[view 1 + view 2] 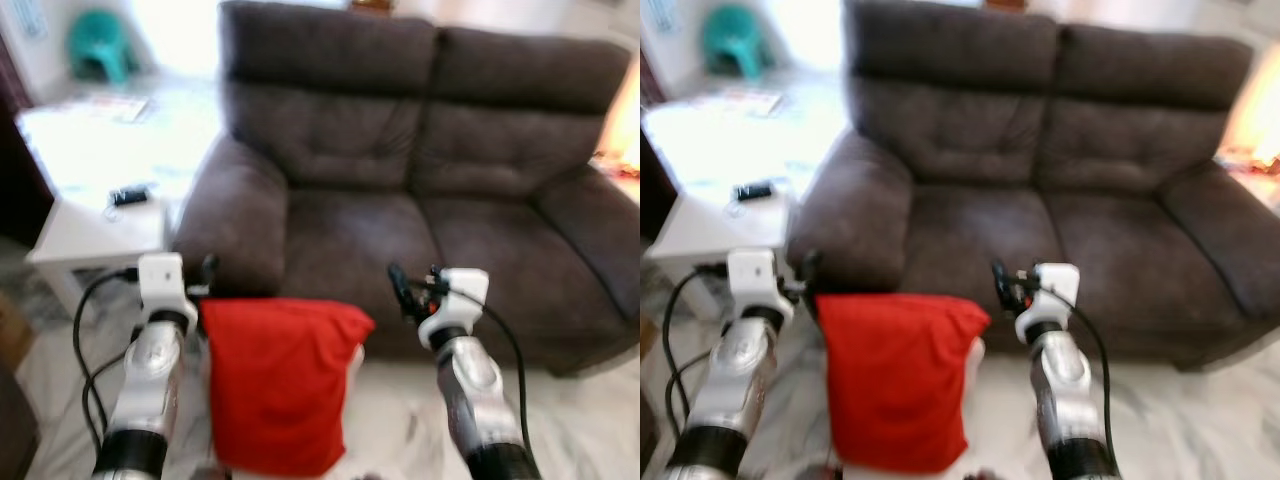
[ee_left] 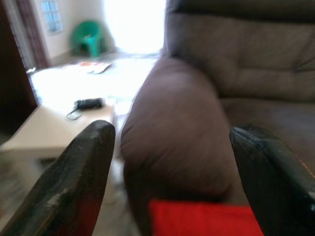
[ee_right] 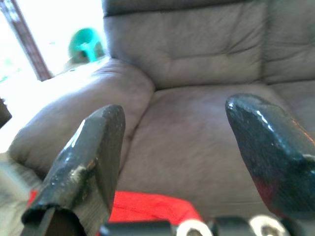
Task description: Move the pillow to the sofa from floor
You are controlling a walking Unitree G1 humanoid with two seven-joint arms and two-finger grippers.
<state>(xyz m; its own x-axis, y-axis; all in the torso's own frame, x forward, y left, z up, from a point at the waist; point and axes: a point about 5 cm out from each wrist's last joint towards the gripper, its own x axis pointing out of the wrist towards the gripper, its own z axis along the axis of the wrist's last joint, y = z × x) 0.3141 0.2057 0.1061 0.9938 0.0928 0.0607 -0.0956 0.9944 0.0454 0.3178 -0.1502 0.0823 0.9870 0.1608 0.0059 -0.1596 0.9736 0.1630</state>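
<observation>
Left eye view puts the dark grey sofa (image 1: 420, 190) straight ahead, seat bare, a white side table (image 1: 95, 235) by its left armrest. The red pillow (image 1: 275, 385) is upright between the two raised arms, in front of the seat edge; whether its lower end touches the floor I cannot tell. The carry step is still to come; then it must go forward and up over the seat. The left gripper (image 2: 172, 167) sits at the pillow's upper left corner, the right gripper (image 3: 172, 147) just right of it, both with fingers spread wide, clasping nothing.
</observation>
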